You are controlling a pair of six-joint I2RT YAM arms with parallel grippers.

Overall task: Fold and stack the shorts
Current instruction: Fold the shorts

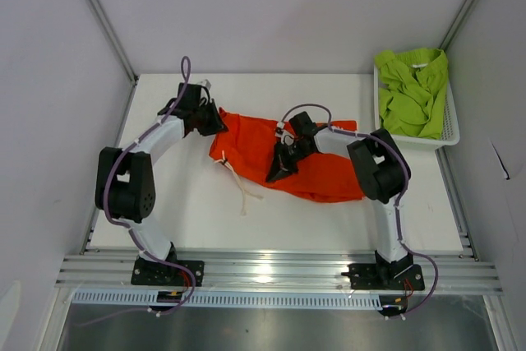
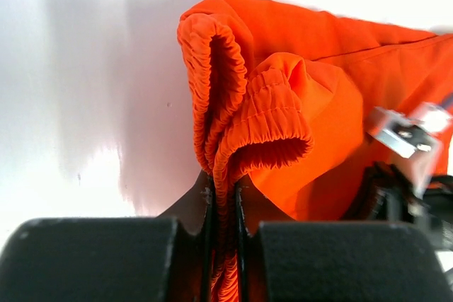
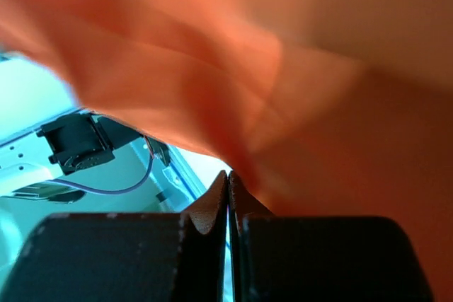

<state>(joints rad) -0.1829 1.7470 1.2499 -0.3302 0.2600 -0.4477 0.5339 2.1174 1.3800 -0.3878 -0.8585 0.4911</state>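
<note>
- Nearest, the two arm bases sit bolted to a metal rail [image 1: 271,269] along the front edge of the white desk [image 1: 189,211], left base on the left, right base on the right.
- Both arms reach away from the rail and bend inward over the desk, towards the orange shorts [image 1: 329,178].
- The orange shorts lie across the middle of the desk, rumpled and not folded flat, running from the left tool [image 1: 217,125] to the right arm's elbow.
- A white drawstring [image 1: 238,182] trails out of the shorts' left end, loose on the bare desk towards the rail.
- The right tool [image 1: 275,172] points down into the middle of the shorts. In the right wrist view its fingers [image 3: 212,206] are pressed tight together, pinching a thin fold of the blurred orange cloth [image 3: 318,68], which hangs over the camera.
- The left tool is at the shorts' far-left corner. In the left wrist view it [image 2: 224,185] is nearly closed, pinching the gathered elastic waistband [image 2: 265,122], which bunches up above the fingers.
- Farthest, at the back right corner of the desk, a white basket [image 1: 450,125] holds the green shorts [image 1: 411,92], crumpled in a heap, well apart from the orange pair.
</note>
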